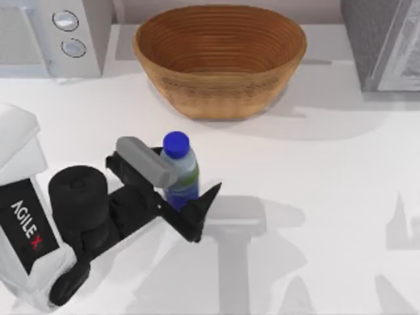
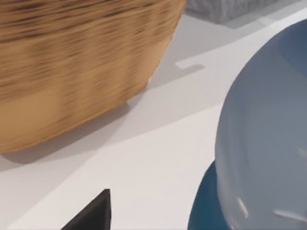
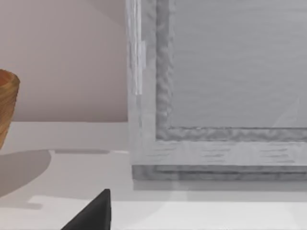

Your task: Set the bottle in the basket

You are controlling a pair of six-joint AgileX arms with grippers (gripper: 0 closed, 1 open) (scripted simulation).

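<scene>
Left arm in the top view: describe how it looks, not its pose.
The left arm has a white shell with a black panel lettered AGILEX, the X red. Black rounded wrist housings lead to the black end effector, with tapering pointed fingers and a grey rounded block on top.

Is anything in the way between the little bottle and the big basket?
Nothing visible is. The bottle stands upright on the white table between the fingers of the left gripper, and only bare tabletop lies between it and the basket, which sits farther back. The bottle must still be lifted over the basket's wall.
</scene>
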